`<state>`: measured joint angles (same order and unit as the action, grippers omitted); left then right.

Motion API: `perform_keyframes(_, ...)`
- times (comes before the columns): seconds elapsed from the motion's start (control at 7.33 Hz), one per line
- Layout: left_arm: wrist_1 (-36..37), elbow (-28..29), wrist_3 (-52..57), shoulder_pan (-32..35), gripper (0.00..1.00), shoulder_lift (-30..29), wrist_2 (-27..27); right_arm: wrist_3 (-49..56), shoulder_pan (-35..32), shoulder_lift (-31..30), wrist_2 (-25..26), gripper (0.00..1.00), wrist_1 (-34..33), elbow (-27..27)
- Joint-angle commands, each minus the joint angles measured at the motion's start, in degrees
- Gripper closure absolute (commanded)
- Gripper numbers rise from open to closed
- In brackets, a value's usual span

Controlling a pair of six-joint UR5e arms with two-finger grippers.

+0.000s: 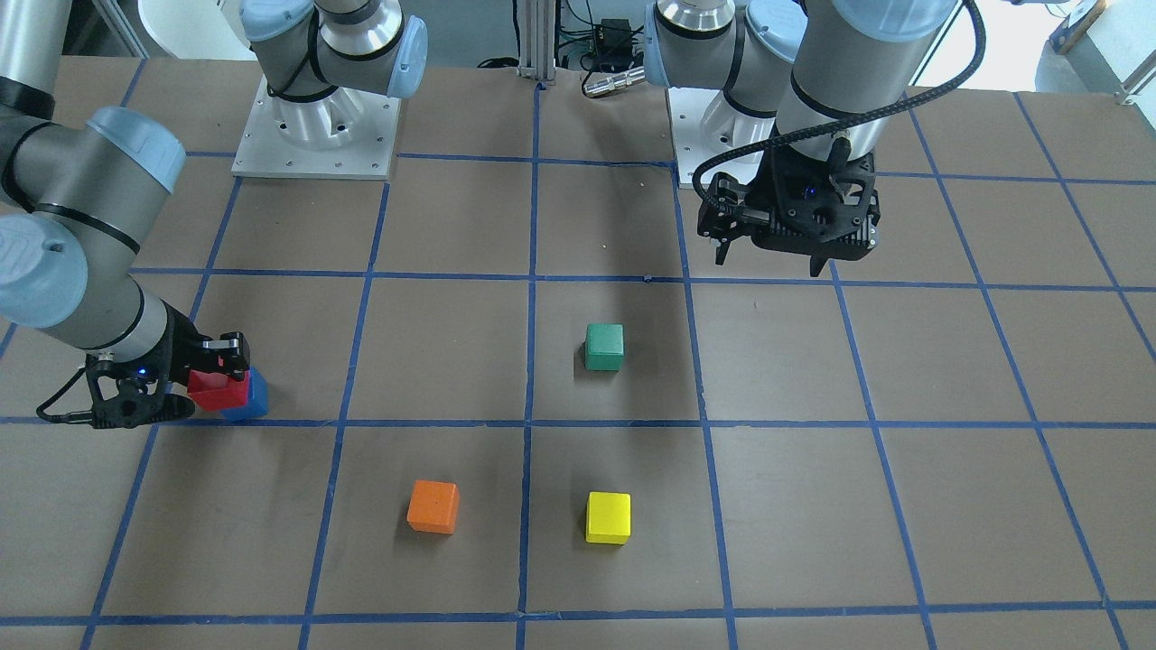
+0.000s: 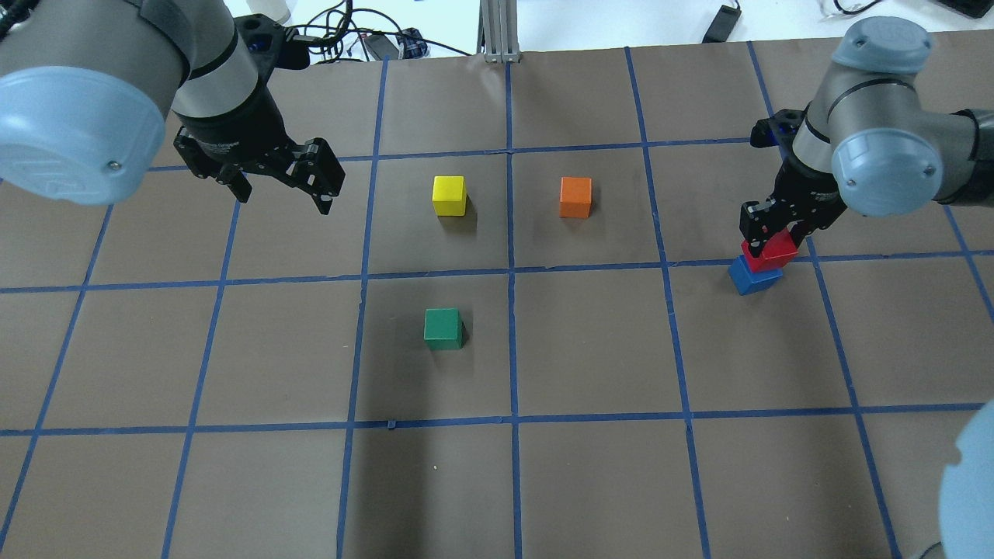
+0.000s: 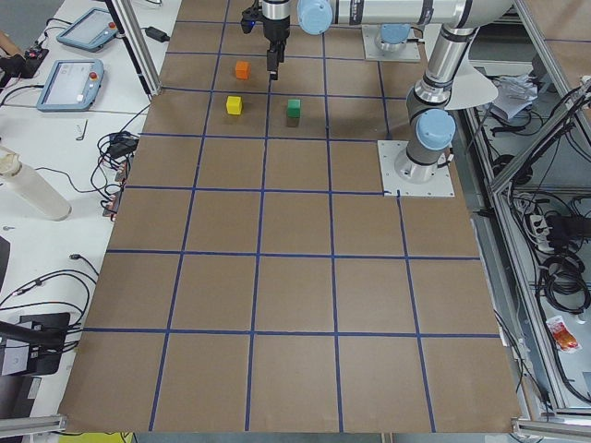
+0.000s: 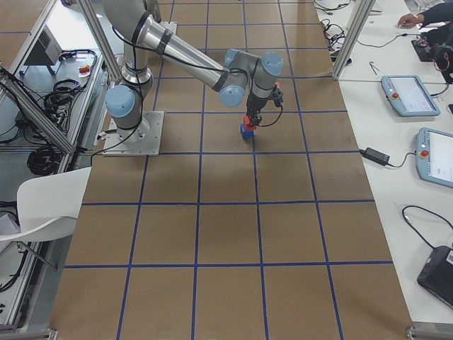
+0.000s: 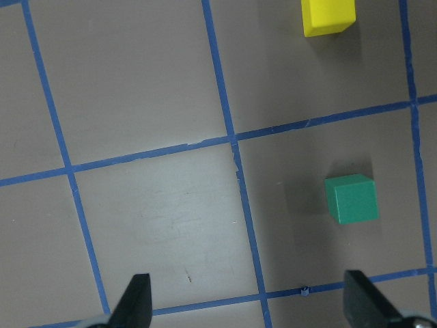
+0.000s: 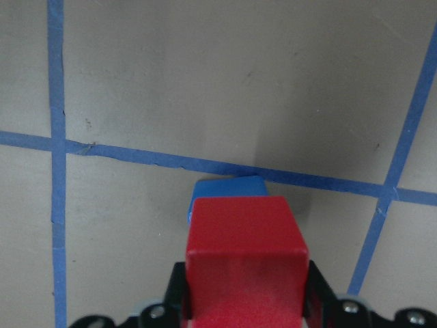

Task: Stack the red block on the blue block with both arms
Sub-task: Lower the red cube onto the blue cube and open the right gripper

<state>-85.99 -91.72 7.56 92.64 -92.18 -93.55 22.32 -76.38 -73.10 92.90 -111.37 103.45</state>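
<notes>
1. The right claw (image 2: 769, 239) is clamped on the red block (image 2: 773, 252), a jaw pressed against each of two opposite side faces.
2. The blue block (image 2: 750, 276) sits directly under this claw, beneath the red block; in the right wrist view only a strip of blue shows past the red block's far edge; whether the two cubes touch cannot be told.
3. The blue block rests on the worktop (image 2: 590, 466), just beside a blue tape line (image 6: 205, 164) that runs ahead of the claw.
4. The left claw (image 2: 284, 199) is spread wide and holds nothing; it hangs above the worktop, well apart from the right claw.
5. In the left wrist view a green cube (image 5: 351, 198) lies ahead of the left claw, toward its right jaw; a yellow cube (image 5: 328, 16) lies farther ahead on the same side.
6. An orange cube (image 2: 575, 197) sits between the two claws, near the yellow one.
</notes>
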Motion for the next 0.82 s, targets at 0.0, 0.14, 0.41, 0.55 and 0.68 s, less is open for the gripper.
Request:
perform_keyframes(0.0, 0.0, 0.1, 0.0, 0.0, 0.0, 0.0, 0.0, 0.0, 0.0, 0.1, 0.0, 0.98, 0.1, 0.4)
perform_keyframes(0.14, 0.0, 0.1, 0.0, 0.0, 0.0, -0.1, 0.1, 0.0, 0.0, 0.0, 0.1, 0.95, 0.0, 0.6)
perform_keyframes(0.41, 0.0, 0.1, 0.0, 0.0, 0.0, -0.1, 0.0, 0.1, 0.0, 0.1, 0.2, 0.59, -0.1, 0.7)
perform_keyframes(0.55, 0.0, 0.1, 0.0, 0.0, 0.0, -0.1, 0.1, 0.1, 0.0, 0.1, 0.2, 0.25, -0.1, 0.7)
perform_keyframes(0.68, 0.0, 0.1, 0.0, 0.0, 0.0, -0.1, 0.0, 0.0, 0.0, 0.0, 0.2, 0.09, -0.1, 0.6)
